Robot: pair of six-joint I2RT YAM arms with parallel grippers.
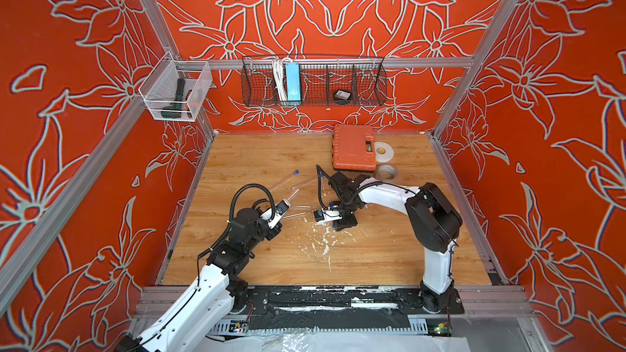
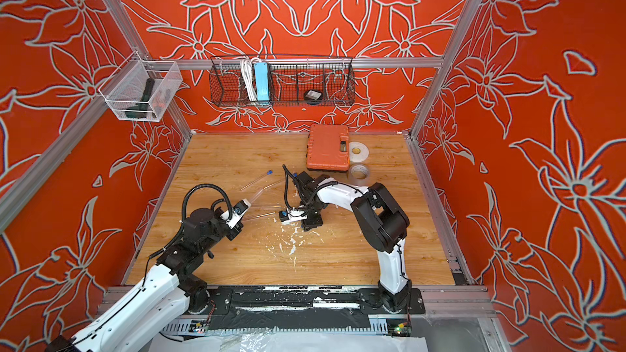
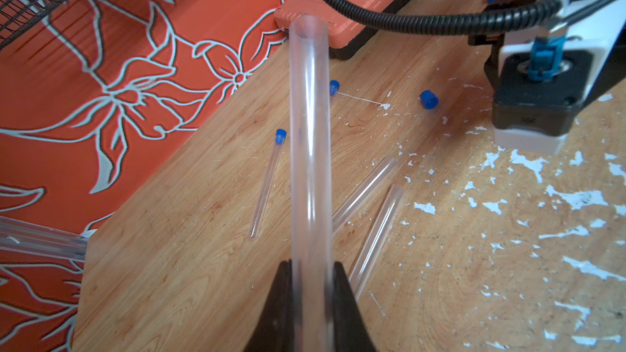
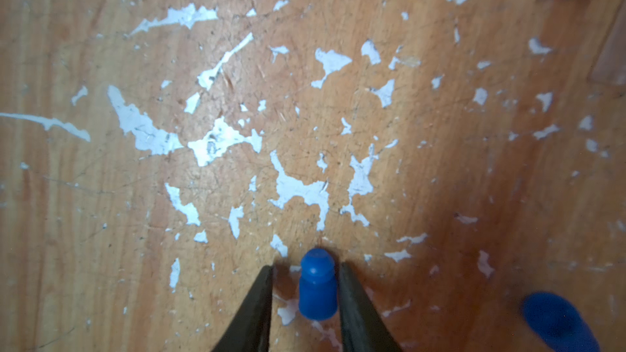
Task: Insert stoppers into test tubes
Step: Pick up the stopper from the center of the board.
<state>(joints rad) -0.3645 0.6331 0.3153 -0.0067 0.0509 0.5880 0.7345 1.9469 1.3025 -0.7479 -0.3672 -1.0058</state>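
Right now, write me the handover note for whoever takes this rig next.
Left tool: shut on the held tube, mouth open.
Right tool: open, jaws either side of a loose stopper on the table, not gripped.
Done: two stoppered tubes; one shows only its blue end past the held tube.
Left: the held tube and two open tubes on the table; a spare stopper lies nearby.

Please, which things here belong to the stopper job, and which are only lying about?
For the job: clear slim test tube held by the left gripper; stoppered clear tube lying flat; two open tubes; small blue stopper between the open jaws of the right gripper; loose blue stopper.

Only lying about: orange plastic tool case; two pale tape rolls; white paint flecks.
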